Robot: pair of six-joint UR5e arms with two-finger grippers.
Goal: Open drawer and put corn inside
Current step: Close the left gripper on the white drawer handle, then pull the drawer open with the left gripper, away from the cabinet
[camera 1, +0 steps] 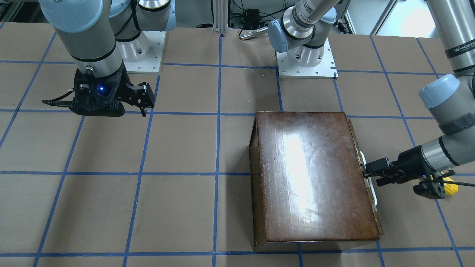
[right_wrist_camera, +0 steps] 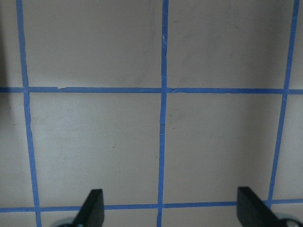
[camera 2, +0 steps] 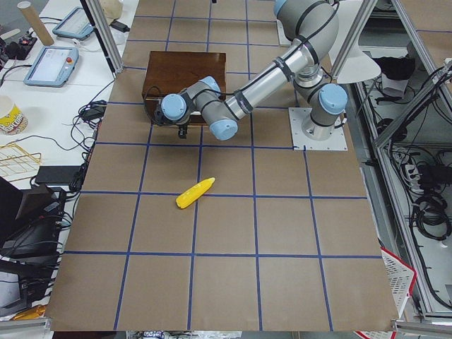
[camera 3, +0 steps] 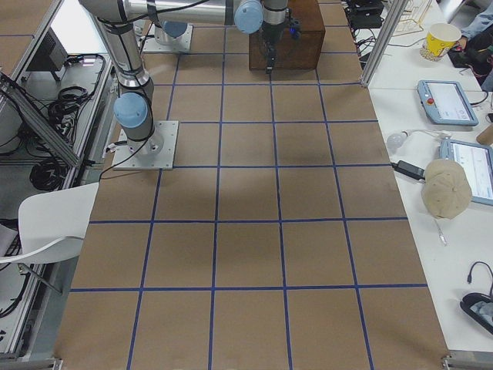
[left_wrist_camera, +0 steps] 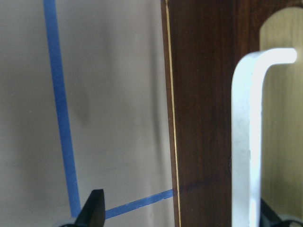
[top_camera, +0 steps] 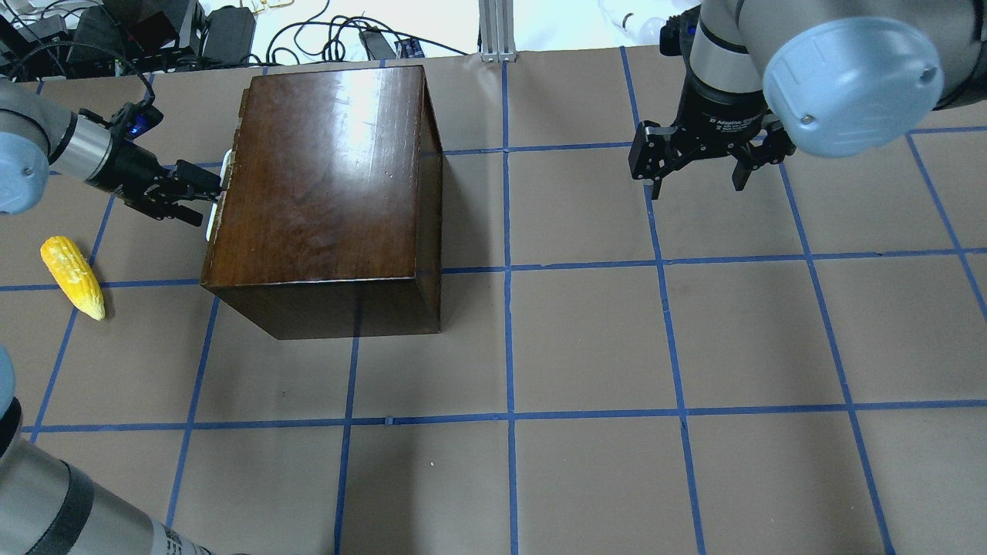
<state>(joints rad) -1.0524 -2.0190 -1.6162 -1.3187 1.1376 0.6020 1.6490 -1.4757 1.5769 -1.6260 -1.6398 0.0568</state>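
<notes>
Dark-brown drawer (camera 1: 375,215) looks shut in its box (top_camera: 324,177), so opening and loading remain. In the overhead view the left gripper (top_camera: 208,199) reaches down at a slant at the box's 9 o'clock, spread wide astride the white handle (left_wrist_camera: 246,142). The corn (top_camera: 72,276) lies on the worktop (top_camera: 586,339) at 8 o'clock. The right gripper (top_camera: 698,187) hangs spread and empty at 3 o'clock.

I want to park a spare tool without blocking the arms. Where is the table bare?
Bare: the brown-paper table between the glossy dark-brown wooden box and the open right gripper, and the rows on the robot's side of the box. Crowded: the box's drawer end, where the left gripper straddles the white handle and a bumpy yellow corn cob lies nearby.
</notes>
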